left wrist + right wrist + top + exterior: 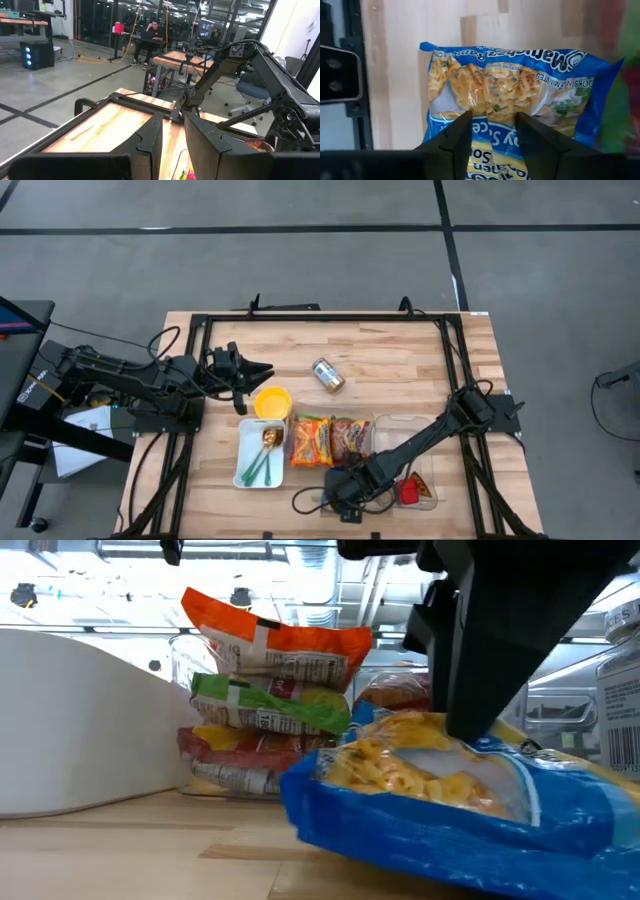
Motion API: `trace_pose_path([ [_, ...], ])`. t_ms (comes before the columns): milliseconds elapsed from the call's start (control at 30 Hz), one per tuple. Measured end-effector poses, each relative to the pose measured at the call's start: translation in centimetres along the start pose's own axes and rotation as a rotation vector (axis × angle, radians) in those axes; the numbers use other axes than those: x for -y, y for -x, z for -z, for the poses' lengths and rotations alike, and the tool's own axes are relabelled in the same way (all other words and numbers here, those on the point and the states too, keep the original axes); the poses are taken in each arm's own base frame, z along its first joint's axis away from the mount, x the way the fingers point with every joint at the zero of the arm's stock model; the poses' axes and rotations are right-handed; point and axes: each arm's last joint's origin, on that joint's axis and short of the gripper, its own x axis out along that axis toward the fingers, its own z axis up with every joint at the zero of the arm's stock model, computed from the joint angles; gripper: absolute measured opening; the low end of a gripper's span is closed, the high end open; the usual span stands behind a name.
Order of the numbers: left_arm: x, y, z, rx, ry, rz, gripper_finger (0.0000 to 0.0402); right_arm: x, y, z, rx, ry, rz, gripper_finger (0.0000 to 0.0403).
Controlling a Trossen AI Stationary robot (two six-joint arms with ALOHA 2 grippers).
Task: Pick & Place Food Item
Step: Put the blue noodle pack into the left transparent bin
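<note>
From above, the right gripper [343, 490] is low at the table's [400, 360] near edge, just beside two noodle packs [330, 441]. The left gripper [262, 368] waits high above the table.

From table height, the right gripper presses down on a blue noodle bag [450, 795].

In the right wrist view, the fingers [452, 137] sit on both sides of the bag's middle, touching it; it looks pinched, but I am not sure.

In the left wrist view, the left fingers [150, 137] stand narrow, holding nothing.

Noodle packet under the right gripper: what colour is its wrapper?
Blue noodle packet, with a noodle picture on it; the right wrist view shows it best.
</note>
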Motion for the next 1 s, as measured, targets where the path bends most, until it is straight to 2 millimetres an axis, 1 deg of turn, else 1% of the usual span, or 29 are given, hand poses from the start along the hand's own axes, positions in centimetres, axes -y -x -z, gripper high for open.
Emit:
trace_pose_path([
  [133, 0.0, 0.0, 0.0, 0.000, 0.000, 0.000, 0.0076, 0.2, 0.1, 0.2, -0.021, -0.001, 0.023, 0.0100],
  [367, 0.0, 0.0, 0.0, 0.000, 0.000, 0.000, 0.0076, 0.1, 0.1, 0.4, -0.027, 0.005, 0.033, 0.0013],
  [400, 0.0, 0.0, 0.0, 0.000, 0.000, 0.000, 0.0076, 0.0, 0.1, 0.5, -0.028, 0.007, 0.033, 0.0007],
  [567, 0.0, 0.0, 0.0, 0.000, 0.000, 0.000, 0.0076, -0.6, 0.6, 0.9, -0.044, 0.012, 0.039, 0.0004],
  [767, 0.0, 0.0, 0.0, 0.000, 0.000, 0.000, 0.0076, -1.8, 3.0, 0.7, -0.032, 0.057, 0.123, 0.0001],
  [1000, 0.0, 0.0, 0.0, 0.000, 0.000, 0.000, 0.0076, -2.1, 4.4, 0.1, -0.017, 0.068, 0.143, 0.0001],
])
